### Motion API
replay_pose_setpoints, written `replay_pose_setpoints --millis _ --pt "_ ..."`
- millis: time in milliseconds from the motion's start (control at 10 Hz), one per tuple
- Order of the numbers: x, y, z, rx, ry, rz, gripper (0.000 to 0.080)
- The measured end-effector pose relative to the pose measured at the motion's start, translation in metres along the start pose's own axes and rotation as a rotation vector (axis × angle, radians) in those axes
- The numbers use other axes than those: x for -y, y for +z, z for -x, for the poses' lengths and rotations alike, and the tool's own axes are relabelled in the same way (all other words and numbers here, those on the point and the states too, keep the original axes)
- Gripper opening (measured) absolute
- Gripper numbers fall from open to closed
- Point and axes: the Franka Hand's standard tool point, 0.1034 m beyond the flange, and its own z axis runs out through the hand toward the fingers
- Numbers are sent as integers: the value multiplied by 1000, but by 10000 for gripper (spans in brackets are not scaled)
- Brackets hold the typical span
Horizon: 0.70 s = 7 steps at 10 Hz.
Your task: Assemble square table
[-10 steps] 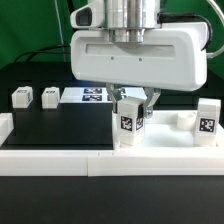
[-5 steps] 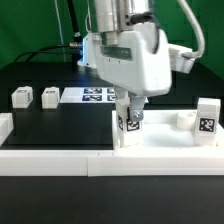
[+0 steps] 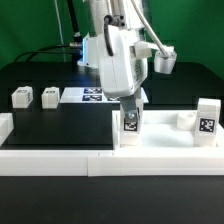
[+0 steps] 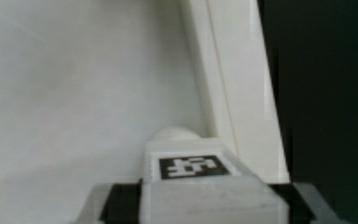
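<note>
Partly hidden, the pincer [image 3: 131,109] straddles a leg [image 3: 130,125]; clenched or released, unclear.

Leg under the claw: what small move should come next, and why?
Probably open the claw wide and turn back, staying down around the leg, to grip it again. The leg stands upright on the slab's corner, seemingly seated. Whether the claw grips it is unclear.

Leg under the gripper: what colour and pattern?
The leg is white with a black-and-white square tag, clearest in the wrist view.
</note>
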Motion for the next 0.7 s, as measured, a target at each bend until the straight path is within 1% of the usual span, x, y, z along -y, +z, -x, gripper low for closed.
replay_pose_setpoints --millis 100,200,300,400,500,700 --pt "0 0 0 -1 -17 0 407" --pt "0 0 -2 -9 -157 -6 541" --pt "-1 2 -3 -19 -392 -16 627" --pt "-5 4 -1 -12 -548 -9 643" --pt "-7 5 1 -10 -620 -6 643" --pt "-6 5 -2 -13 -716 -5 648"
